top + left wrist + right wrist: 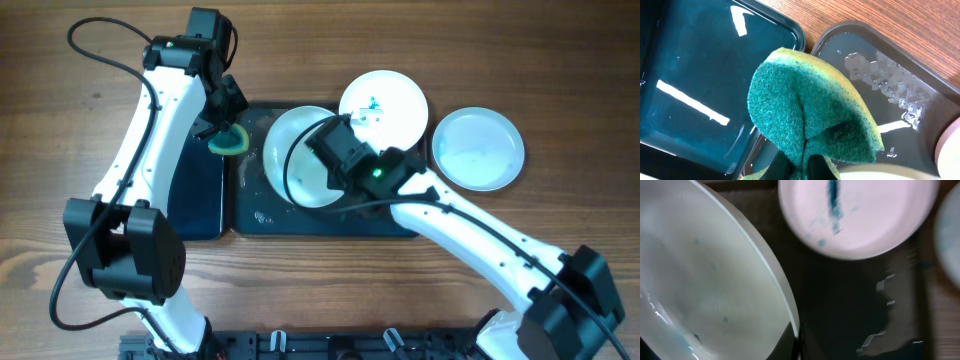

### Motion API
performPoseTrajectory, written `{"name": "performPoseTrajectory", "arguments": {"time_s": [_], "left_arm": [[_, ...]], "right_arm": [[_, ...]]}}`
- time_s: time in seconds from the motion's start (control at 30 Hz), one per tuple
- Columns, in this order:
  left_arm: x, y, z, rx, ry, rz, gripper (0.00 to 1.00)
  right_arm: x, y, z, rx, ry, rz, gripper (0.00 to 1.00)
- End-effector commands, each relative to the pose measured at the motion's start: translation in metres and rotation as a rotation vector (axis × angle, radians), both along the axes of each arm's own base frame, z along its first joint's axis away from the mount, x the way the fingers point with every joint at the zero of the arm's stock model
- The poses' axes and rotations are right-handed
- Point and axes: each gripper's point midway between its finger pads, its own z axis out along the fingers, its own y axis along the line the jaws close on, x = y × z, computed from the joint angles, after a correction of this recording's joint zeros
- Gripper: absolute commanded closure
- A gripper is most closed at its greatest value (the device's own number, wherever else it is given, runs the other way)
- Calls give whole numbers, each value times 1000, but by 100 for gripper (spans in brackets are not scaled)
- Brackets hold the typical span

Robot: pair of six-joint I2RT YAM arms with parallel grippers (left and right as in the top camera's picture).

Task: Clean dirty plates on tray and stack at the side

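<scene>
white plate (275, 150), faint blue-green traces, seemingly tilted above tray (260, 215)

Overhead: fixed, high, facing straight down on the table (60, 60), arm bases at 6 o'clock.

Left wrist: close, angled down past the sponge (810, 115) to where the smaller tray (695, 100) meets the tray (880, 85). Overhead shows this spot at 10 o'clock.

Right wrist: very close, blurred, facing down. Central plate (705, 280) at 9 o'clock, far plate (860, 215) at 1 o'clock; both are in the overhead view too.
</scene>
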Motion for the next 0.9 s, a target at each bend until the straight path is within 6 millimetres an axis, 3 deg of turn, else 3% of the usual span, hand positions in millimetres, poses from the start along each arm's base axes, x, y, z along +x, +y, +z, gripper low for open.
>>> {"name": "performPoseTrajectory", "arguments": {"time_s": [0.0,0.13,0.23,0.4,0.5,0.73,0.87], "left_arm": [[2,-3,3,-9,-11,-16,96],[2,-3,3,-9,-11,-15,96],[2,-3,3,-9,-11,-16,96],[2,-3,3,-9,-11,-16,96],[2,-3,3,-9,-11,-16,96],[2,-3,3,-9,-11,-16,96],[2,-3,3,-9,-11,-16,96]], "right_arm": [[-23,37,-40,179,243,27,96],[-31,47,-64,195,333,43,95],[-34,51,-75,200,366,54,83],[-18,63,-64,196,277,218,63],[-7,60,-56,181,242,333,57],[27,31,-58,203,204,480,53],[22,42,-68,316,245,601,54]]}}
